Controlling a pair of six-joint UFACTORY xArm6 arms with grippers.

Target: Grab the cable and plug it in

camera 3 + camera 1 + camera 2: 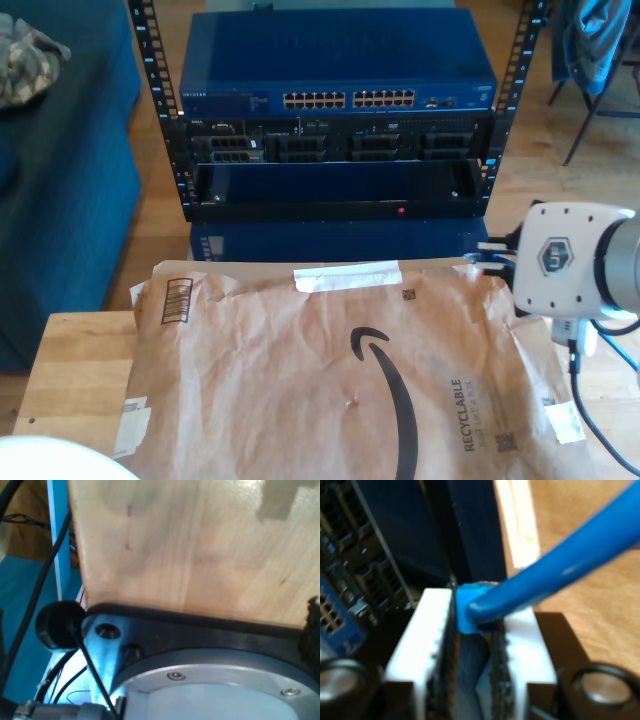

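My second gripper (470, 645) is clamped on the blue plug (465, 611) of the cable (560, 567), the plug pinched between two white fingers (420, 645) with dark toothed pads. From the plug the cord's long axis runs straight and obliquely away from the jaws, out over the brown paper (600, 625). Beyond the fingertips stands a dark rack (385, 545) with rows of ports, a blue panel (335, 615) of sockets beside it.

My first gripper is open; its wrist view looks past a metal flange (200, 680) at a wooden board (190, 545).

In the exterior view, a white arm (570, 265) sits at the right beside brown paper (330, 380), before the blue switch (340, 65).
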